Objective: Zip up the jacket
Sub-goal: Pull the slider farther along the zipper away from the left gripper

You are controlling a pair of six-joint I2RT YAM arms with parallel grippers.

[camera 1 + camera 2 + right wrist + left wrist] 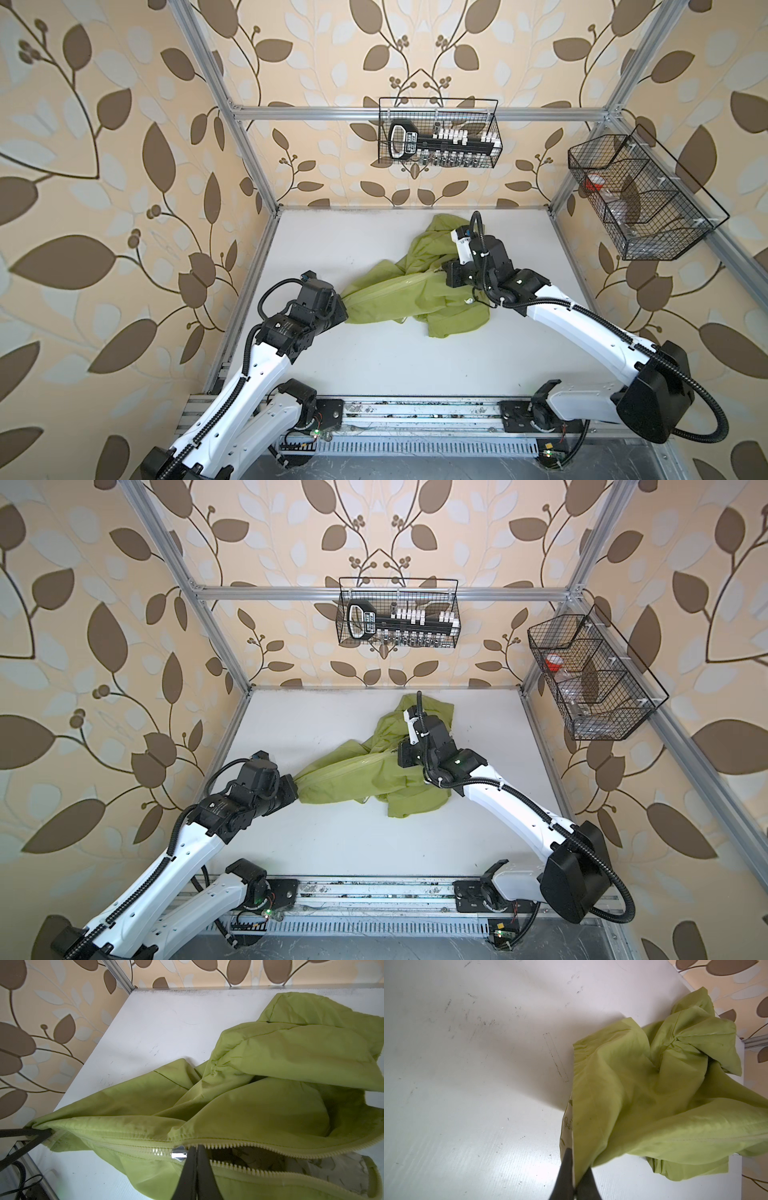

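Jacket (415,291) crumpled mid-desk (374,374), pulled taut between arms. Left pincer (576,1167) clamped on its bottom edge. Right pincer (196,1149) clamped on zipper pull (178,1155); teeth joined toward left pincer, apart beyond.

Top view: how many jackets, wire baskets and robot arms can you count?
Jacket: 1
Baskets: 2
Arms: 2
Total: 5
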